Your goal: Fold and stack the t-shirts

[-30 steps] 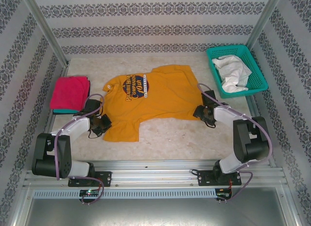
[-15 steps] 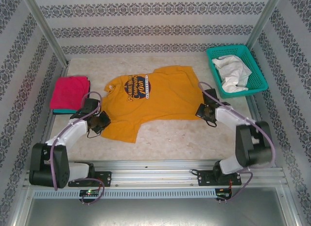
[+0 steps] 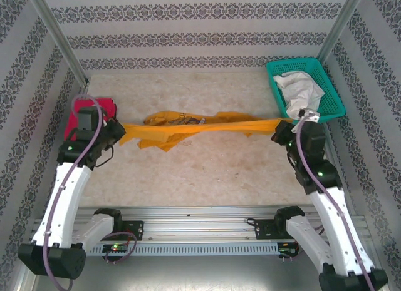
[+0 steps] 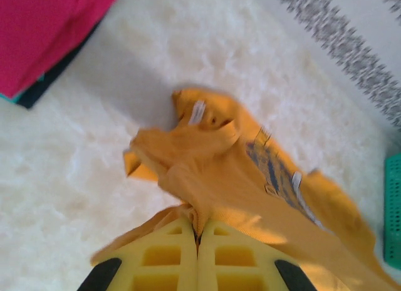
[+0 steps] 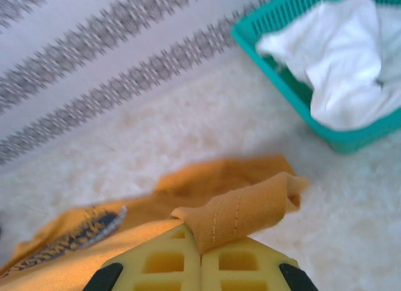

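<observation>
We look down on a pale, mottled table [image 3: 207, 178] closed in by walls with dark patterned bands [image 3: 200, 39]. The mustard-orange t-shirt [image 3: 213, 124] hangs stretched from left to right above the middle of the table, between the two arms. Its dark chest logo is crumpled into the folds left of centre.

The left gripper [image 3: 116, 129] has its yellow jaws pressed together on the shirt's left end, and in the left wrist view cloth bunches out of them. The right gripper [image 3: 281, 132] is likewise clamped on the right end. In the right wrist view a stitched hem sticks out above its closed jaws.

A folded magenta t-shirt [image 4: 44, 34] lies at the table's left edge, beside the left wrist. In the far right corner a teal lattice basket [image 3: 335, 100] holds a crumpled white cloth [image 3: 299, 91], near the right gripper.
</observation>
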Controlling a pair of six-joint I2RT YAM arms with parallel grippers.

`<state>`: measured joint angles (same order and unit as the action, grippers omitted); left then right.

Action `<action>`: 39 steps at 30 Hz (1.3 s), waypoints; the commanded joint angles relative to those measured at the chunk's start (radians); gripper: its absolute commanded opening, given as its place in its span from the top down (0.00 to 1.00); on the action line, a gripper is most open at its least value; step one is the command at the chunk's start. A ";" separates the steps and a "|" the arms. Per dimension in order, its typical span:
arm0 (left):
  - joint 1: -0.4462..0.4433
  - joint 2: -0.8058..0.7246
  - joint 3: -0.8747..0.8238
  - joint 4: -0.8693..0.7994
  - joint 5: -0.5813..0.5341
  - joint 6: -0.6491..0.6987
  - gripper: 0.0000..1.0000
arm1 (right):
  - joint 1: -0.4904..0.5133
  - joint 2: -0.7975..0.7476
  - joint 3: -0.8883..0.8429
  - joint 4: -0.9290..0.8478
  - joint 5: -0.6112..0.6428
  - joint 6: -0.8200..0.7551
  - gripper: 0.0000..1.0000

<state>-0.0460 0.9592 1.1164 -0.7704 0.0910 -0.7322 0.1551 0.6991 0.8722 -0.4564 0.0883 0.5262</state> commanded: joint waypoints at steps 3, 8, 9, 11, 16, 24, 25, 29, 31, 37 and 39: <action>-0.006 0.008 0.162 -0.162 -0.083 0.075 1.00 | 0.004 -0.021 0.125 -0.055 -0.028 -0.089 1.00; -0.006 0.069 0.211 -0.100 -0.101 0.119 1.00 | 0.004 0.051 0.159 0.017 -0.020 -0.151 1.00; -0.006 0.087 0.209 -0.082 -0.106 0.121 1.00 | 0.004 0.076 0.161 0.033 -0.020 -0.160 1.00; -0.006 0.138 0.204 -0.028 -0.103 0.128 1.00 | 0.004 0.148 0.166 0.083 -0.027 -0.173 1.00; 0.006 0.308 0.229 0.117 -0.091 0.143 1.00 | 0.001 0.408 0.224 0.222 -0.052 -0.209 1.00; 0.083 0.702 0.604 0.239 -0.038 0.166 1.00 | -0.016 0.903 0.629 0.390 -0.124 -0.243 1.00; 0.092 0.743 0.651 0.251 -0.031 0.167 1.00 | -0.018 0.951 0.682 0.395 -0.131 -0.246 1.00; 0.137 0.920 0.951 0.251 0.025 0.168 1.00 | -0.025 1.112 0.959 0.400 -0.188 -0.249 1.00; 0.162 0.986 1.103 0.266 0.124 0.150 1.00 | -0.026 1.162 1.084 0.406 -0.201 -0.249 1.00; 0.207 1.106 1.566 0.277 0.249 0.058 1.00 | -0.044 1.243 1.487 0.360 -0.249 -0.258 1.00; 0.232 1.108 1.656 0.266 0.270 0.024 1.00 | -0.056 1.271 1.633 0.299 -0.272 -0.261 1.00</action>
<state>0.1604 2.0998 2.6369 -0.5468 0.2897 -0.6544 0.1272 1.9739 2.3329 -0.1539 -0.1375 0.2832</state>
